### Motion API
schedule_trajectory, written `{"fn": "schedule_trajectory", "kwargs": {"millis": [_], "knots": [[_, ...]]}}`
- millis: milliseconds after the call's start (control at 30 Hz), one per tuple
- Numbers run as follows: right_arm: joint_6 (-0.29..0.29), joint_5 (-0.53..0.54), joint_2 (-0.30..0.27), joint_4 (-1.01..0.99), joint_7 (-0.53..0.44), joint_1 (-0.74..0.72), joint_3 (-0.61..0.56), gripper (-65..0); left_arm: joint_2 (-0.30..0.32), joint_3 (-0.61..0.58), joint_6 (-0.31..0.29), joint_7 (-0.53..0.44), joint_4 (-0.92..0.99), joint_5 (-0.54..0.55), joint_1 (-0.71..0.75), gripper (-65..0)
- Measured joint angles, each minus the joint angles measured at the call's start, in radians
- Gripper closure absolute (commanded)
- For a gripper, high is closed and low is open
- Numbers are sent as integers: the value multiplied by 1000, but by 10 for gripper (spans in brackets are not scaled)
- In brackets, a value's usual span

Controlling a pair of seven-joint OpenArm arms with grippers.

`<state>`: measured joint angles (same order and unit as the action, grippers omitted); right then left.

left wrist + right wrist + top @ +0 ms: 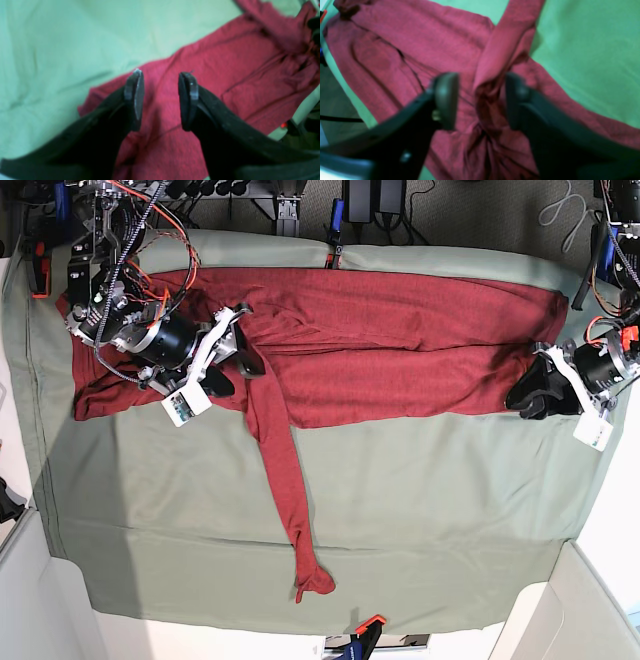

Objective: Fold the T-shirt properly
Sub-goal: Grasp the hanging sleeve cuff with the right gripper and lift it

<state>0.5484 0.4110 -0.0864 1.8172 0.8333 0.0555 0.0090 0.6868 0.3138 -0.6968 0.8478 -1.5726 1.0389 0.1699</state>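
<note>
The dark red T-shirt [400,340] lies spread in a long band across the far half of the table, and one long sleeve [285,500] trails toward the front edge. My right gripper [481,80] is open over the shirt's left part, with a raised fold of the sleeve [500,50] running up between its fingers without being pinched. In the base view the right gripper [240,352] sits where the sleeve meets the body. My left gripper [162,80] is open just above the shirt's flat end [225,75], with nothing between its fingers. In the base view it [527,397] is at the shirt's right end.
A sage-green cloth [420,510] covers the whole table. Cables and power bricks [360,205] line the far edge. An orange clamp [368,625] sits at the front edge. The right arm's wiring [130,240] hangs over the far left corner. White walls close both front corners.
</note>
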Motion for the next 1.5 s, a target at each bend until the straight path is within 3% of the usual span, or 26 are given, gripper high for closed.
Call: {"fn": "schedule_trajectory", "kwargs": {"millis": [133, 333, 400, 567, 800, 1000, 1200, 1233, 1300, 1500], "knots": [[-6, -12, 5, 0, -83, -16, 12, -321, 0, 0, 0, -2, 0, -1, -9, -261], [-103, -133, 78, -64, -119, -156, 31, -321, -3, 0, 0, -2, 0, -1, -7, -261], [-134, -166, 119, -142, -130, -218, 31, -321, -2, 0, 0, 1, 0, -2, -7, -261], [-136, -289, 206, -395, -191, -390, 31, -321, -3, 0, 0, 6, 0, -1, -4, -261], [-282, -435, 232, -756, -273, -536, 3, -321, -3, 0, 0, 27, 0, -1, -4, -261], [-281, -457, 231, -852, -297, -547, -62, -307, -9, 0, 0, 27, 0, -1, -5, -261], [-280, -443, 231, -853, -302, -546, -116, -41, -19, 0, 0, 27, 0, -1, -5, -261], [-280, -442, 231, -853, -302, -546, -126, -8, -19, 0, 0, 27, 0, -1, -4, -261], [-278, -443, 231, -853, -302, -546, -142, 0, -19, 0, 0, 27, 0, -1, -4, -261], [-88, -329, 228, -852, -279, -546, -209, 0, -19, 0, 0, 28, 0, -2, -4, -261]]}}
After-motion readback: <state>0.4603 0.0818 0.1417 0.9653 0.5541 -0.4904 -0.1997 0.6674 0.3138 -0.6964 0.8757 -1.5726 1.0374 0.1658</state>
